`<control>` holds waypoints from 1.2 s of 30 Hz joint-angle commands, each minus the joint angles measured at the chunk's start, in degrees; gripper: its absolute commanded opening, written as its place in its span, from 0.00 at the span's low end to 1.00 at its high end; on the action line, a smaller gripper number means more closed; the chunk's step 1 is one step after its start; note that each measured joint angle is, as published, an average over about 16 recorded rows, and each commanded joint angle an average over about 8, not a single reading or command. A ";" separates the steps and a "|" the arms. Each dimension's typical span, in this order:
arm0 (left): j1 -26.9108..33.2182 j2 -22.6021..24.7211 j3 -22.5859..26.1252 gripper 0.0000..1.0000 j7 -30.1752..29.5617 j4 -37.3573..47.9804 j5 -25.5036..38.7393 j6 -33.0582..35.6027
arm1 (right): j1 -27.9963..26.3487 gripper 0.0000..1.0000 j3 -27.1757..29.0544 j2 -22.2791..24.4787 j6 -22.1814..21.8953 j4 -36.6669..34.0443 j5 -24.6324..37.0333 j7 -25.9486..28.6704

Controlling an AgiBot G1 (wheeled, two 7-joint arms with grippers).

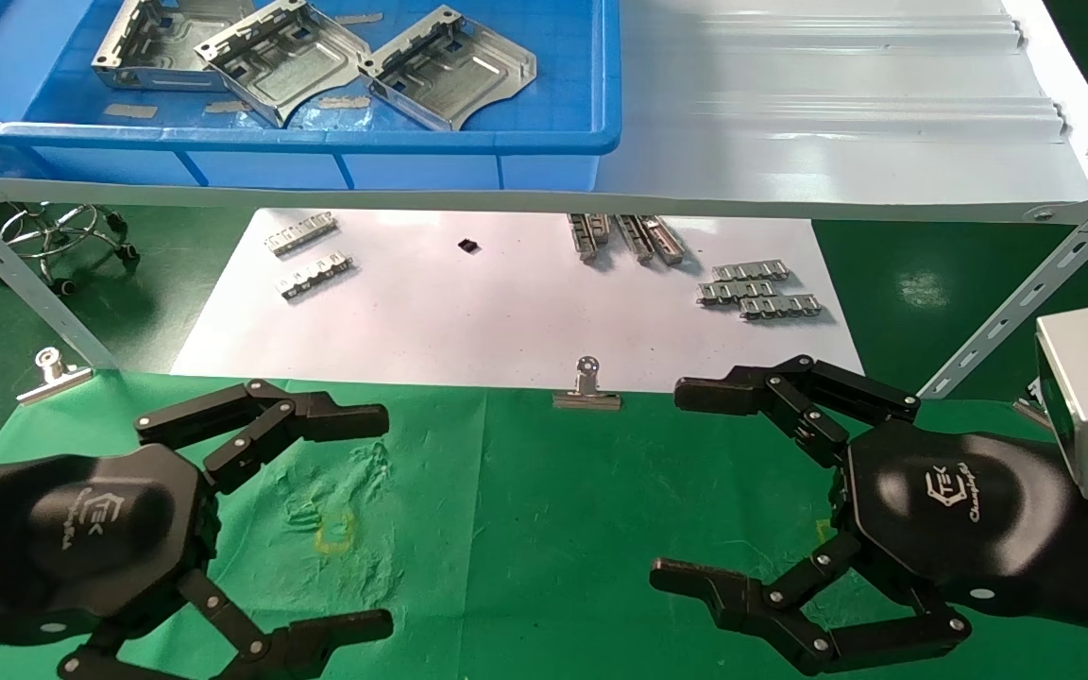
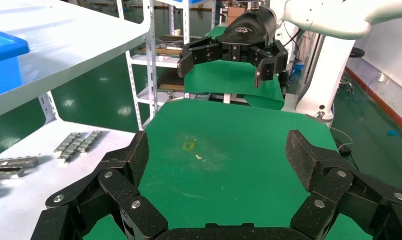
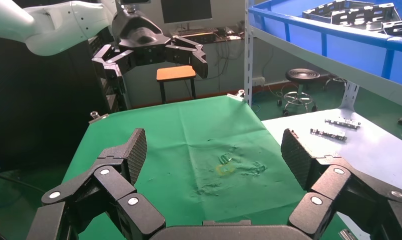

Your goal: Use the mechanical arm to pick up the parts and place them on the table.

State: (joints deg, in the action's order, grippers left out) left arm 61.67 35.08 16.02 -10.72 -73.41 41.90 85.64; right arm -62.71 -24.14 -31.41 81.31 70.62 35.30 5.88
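Three silver parts (image 1: 161, 42) (image 1: 280, 57) (image 1: 450, 66) lie side by side in a blue bin (image 1: 317, 140) on the shelf at the far left; the right wrist view shows them too (image 3: 353, 12). My left gripper (image 1: 383, 521) hovers open and empty over the near left of the green table (image 1: 525, 529). My right gripper (image 1: 671, 486) hovers open and empty over the near right. In the left wrist view my left gripper (image 2: 218, 155) spans bare cloth, with the right gripper (image 2: 228, 55) facing it. My right gripper (image 3: 213, 150) likewise spans only cloth.
A pale grey shelf (image 1: 837, 113) overhangs a white paper sheet (image 1: 506, 312) carrying small notched strips (image 1: 756, 288). Binder clips (image 1: 587, 387) (image 1: 53, 373) pin the cloth's far edge. Slanted shelf braces (image 1: 1026, 293) (image 1: 25, 283) stand at both sides. A faint yellow mark (image 1: 334, 534) lies between the grippers.
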 commanded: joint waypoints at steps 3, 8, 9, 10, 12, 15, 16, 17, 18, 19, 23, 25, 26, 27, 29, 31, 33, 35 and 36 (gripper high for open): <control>0.00 0.00 0.00 1.00 0.00 0.00 0.00 0.00 | 0.00 0.61 0.00 0.00 0.00 0.00 0.00 0.00; -0.01 0.02 0.00 1.00 -0.01 0.03 0.00 -0.05 | 0.00 0.02 0.00 0.00 0.00 0.00 0.00 0.00; -0.01 0.08 0.01 1.00 -0.01 0.07 0.02 -0.14 | 0.00 0.00 0.00 0.00 0.00 0.00 0.00 0.00; 0.00 0.15 0.01 1.00 0.00 0.13 0.06 -0.28 | 0.00 0.00 0.00 0.00 0.00 0.00 0.00 0.00; 0.02 0.47 0.01 1.00 -0.08 0.37 0.13 -0.91 | 0.00 0.00 0.00 0.00 0.00 0.00 0.00 0.00; 0.11 1.21 -0.08 1.00 -0.34 0.88 0.22 -2.58 | 0.00 0.00 0.00 0.00 0.00 0.00 0.00 0.00; 0.19 1.51 -0.13 1.00 -0.47 1.06 0.26 -3.29 | 0.00 0.00 0.00 0.00 0.00 0.00 0.00 0.00; 0.32 1.85 -0.20 1.00 -0.63 1.26 0.26 -4.09 | 0.00 0.00 0.00 0.00 0.00 0.00 0.00 0.00; 0.50 2.20 -0.28 1.00 -0.82 1.45 0.26 -4.92 | 0.00 0.00 0.00 0.00 0.00 0.00 0.00 0.00; 0.74 2.54 -0.37 1.00 -0.99 1.63 0.27 -5.70 | 0.00 0.00 0.00 0.00 0.00 0.00 0.00 0.00; 2.50 4.08 -0.68 1.00 -1.49 2.45 0.54 -8.80 | 0.00 0.00 0.00 0.00 0.00 0.00 0.00 0.00; 3.81 4.92 -0.75 1.00 -1.59 3.05 0.88 -10.10 | 0.00 0.00 0.00 0.00 0.00 0.00 0.00 0.00; 4.60 5.38 -0.74 1.00 -1.59 3.48 1.15 -10.74 | 0.00 0.00 0.00 0.00 0.00 0.00 0.00 0.00; 5.46 5.85 -0.69 1.00 -1.59 4.00 1.49 -11.37 | 0.00 0.00 0.00 0.00 0.00 0.00 0.00 0.00; 7.37 6.83 -0.49 1.00 -1.63 5.39 2.33 -12.62 | 0.00 0.00 0.00 0.00 0.00 0.00 0.00 0.00; 9.63 7.88 -0.15 1.00 -1.71 7.27 3.49 -14.01 | 0.00 0.00 0.00 0.00 0.00 0.00 0.00 0.00; 12.16 8.95 0.27 1.00 -1.93 9.63 4.82 -15.51 | 0.00 0.00 0.00 0.00 0.00 0.00 0.00 0.00; 14.93 9.94 0.83 1.00 -2.20 12.30 6.43 -17.07 | 0.00 0.00 0.00 0.00 0.00 0.00 0.00 0.00; 16.36 10.42 1.15 1.00 -2.34 13.69 7.31 -17.82 | 0.00 0.00 0.00 0.00 0.00 0.00 0.00 0.00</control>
State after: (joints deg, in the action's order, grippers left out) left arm 78.14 45.25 17.40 -12.99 -59.59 49.56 68.13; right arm -62.71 -24.14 -31.41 81.32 70.62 35.30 5.88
